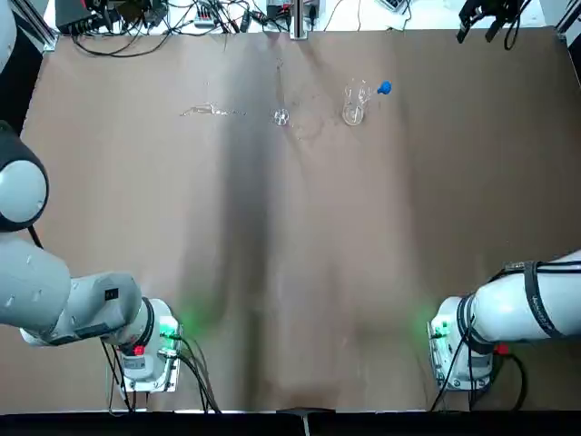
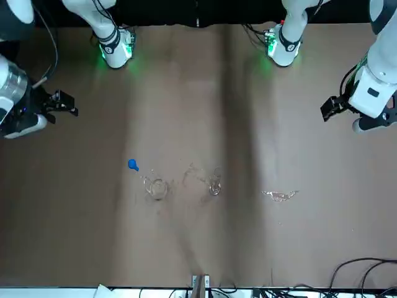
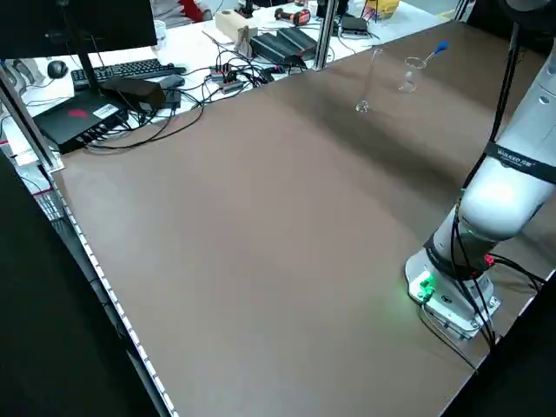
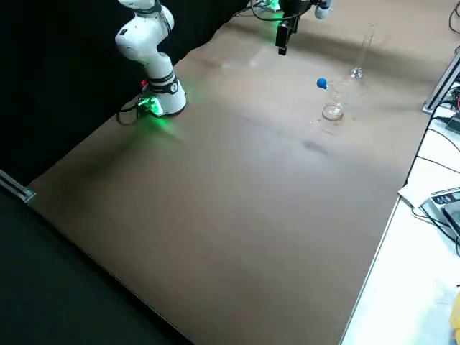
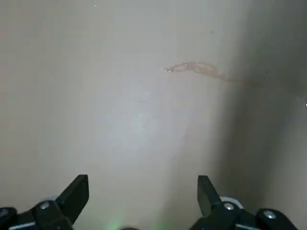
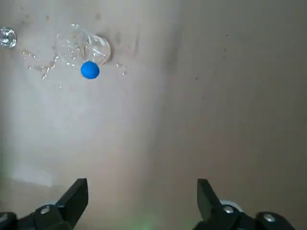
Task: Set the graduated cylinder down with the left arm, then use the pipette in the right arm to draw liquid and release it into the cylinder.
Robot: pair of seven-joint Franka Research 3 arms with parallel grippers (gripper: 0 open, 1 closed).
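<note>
Cylinder [image 1: 280, 116] stands upright mid-surface, far side; pipette [image 1: 384, 88] leans in beaker [image 1: 353, 113] beside it, bulb up. Both my hands wide, empty, well back; right hand [image 6: 142, 199] nearer pipette, left hand [image 5: 143, 199] parked.

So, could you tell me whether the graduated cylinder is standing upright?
Upright: the graduated cylinder stands on its foot on the table, untouched.

Even overhead light; we note a broad soft shadow band down the table [image 1: 254, 227] centre, green base glows, and hazy wrist views.
</note>
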